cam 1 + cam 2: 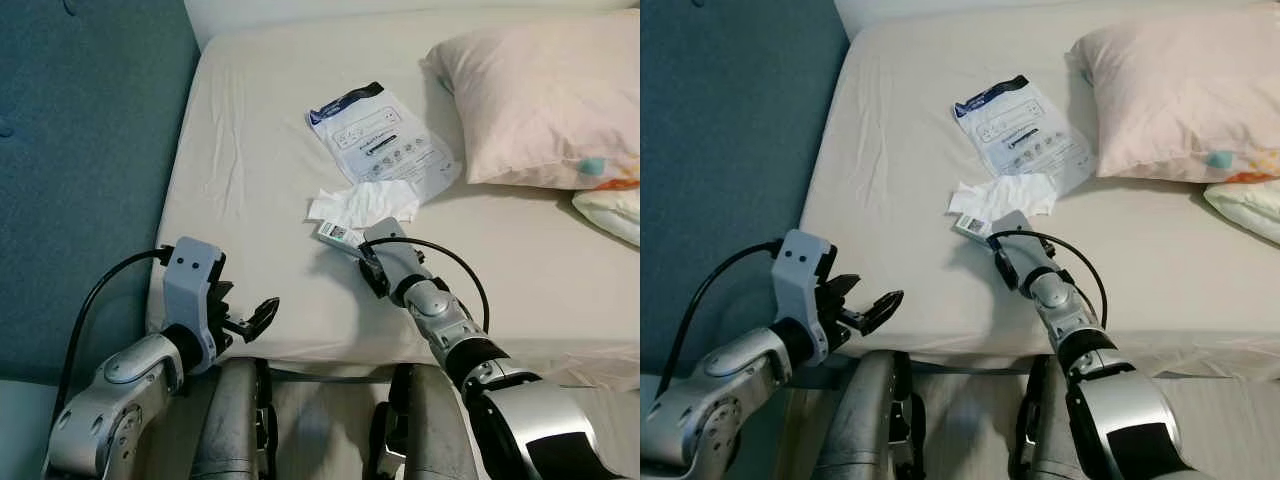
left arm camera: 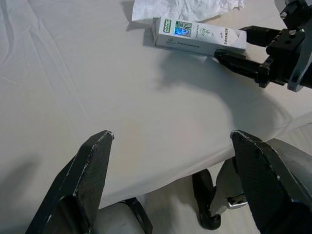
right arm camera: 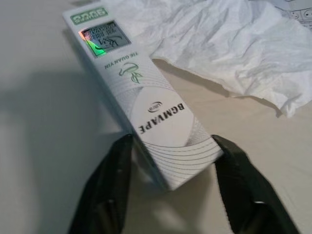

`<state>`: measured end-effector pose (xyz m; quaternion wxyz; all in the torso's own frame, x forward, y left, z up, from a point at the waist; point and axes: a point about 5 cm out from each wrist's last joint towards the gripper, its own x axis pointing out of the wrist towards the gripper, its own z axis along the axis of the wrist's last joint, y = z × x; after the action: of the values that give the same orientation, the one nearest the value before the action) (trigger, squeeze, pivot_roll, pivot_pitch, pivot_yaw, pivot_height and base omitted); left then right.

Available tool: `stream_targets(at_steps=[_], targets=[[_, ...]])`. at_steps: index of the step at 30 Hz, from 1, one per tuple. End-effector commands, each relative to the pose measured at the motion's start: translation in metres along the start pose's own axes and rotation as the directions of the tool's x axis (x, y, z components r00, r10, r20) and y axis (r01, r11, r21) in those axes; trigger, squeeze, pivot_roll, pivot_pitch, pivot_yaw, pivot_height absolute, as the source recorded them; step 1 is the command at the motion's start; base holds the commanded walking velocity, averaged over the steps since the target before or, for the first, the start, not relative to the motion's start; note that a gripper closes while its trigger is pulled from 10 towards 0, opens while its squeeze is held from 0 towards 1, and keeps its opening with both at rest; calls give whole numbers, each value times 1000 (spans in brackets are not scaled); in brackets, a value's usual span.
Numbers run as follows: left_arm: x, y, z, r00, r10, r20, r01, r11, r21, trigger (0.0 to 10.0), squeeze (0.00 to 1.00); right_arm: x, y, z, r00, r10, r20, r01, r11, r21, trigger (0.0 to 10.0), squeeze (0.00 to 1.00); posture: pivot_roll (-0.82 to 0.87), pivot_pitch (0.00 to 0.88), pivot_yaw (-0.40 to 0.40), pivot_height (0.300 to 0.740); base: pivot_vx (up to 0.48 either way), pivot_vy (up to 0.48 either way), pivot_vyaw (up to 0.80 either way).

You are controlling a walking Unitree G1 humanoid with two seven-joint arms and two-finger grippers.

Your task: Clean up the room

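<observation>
The small white box [image 3: 146, 107] lies on the bed [image 1: 250, 180] beside crumpled paper [image 1: 362, 203]. The right gripper [image 3: 170, 161] is open around its near end, 2 fingers at the long sides. It looks light and stiff, maybe slippery, so pinch those flat sides; the left gripper [image 2: 170, 170] hangs wide open, holding nothing.

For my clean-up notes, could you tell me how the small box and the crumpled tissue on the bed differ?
The small box is rigid, printed and straddled by the right gripper; the crumpled tissue is limp, plain white and untouched. Both lie on the bed sheet, side by side.
</observation>
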<state>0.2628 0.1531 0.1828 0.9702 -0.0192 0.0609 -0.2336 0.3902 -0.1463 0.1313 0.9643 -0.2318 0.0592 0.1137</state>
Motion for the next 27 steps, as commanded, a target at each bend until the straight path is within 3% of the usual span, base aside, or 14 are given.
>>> stream_targets(at_steps=[1,17,20,24,27], targets=[[-4,1,-6,999,2,-34,-2,1000,-8,10000,0,-4,8,-15,999,25,-42,-24,1000,18,0,0,321,489,59,603,0,0,0],[-2,3,-7,999,9,-36,-9,1000,7,10000,0,-4,10,-13,999,26,-28,-25,999,47,0,0,300,474,49,603,0,0,0],[0,5,-8,999,20,-29,-19,1000,8,10000,0,-1,13,-5,999,35,7,-35,996,85,0,0,269,456,38,603,0,0,0],[5,18,-13,995,96,-7,-96,995,-5,10000,0,8,21,34,985,51,163,-87,972,220,0,0,170,392,7,603,0,0,0],[8,24,-17,990,142,-2,-142,990,-11,10000,0,10,25,53,968,48,248,-115,958,264,0,0,141,361,-6,603,0,0,0]])
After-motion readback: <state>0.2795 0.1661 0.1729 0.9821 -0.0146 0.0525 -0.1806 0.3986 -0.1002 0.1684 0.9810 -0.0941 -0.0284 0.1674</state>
